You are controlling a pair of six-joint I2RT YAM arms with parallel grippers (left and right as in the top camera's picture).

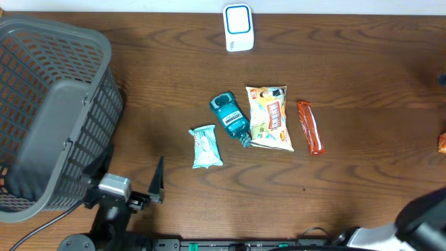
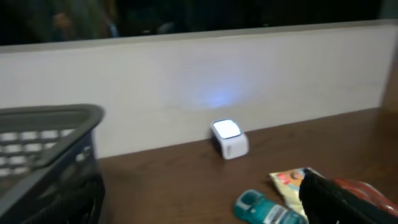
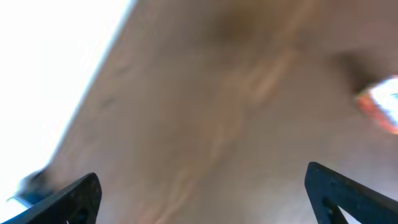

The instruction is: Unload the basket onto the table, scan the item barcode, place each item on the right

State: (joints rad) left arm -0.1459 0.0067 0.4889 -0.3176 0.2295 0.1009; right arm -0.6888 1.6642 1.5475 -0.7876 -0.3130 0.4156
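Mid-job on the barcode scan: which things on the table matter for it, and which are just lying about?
For the job:
- scanner, lit
- items that could be scanned: mouthwash bottle, snack bag, wipes pack, red bar

Probably lying about for now:
- basket, on the left
- orange packet, cut off at the right edge

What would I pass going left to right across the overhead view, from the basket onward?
grey basket → pale teal packet → teal mouthwash bottle → snack bag → red bar wrapper → orange item at the right edge. White scanner left out: it overlaps bottle and bag sideways.
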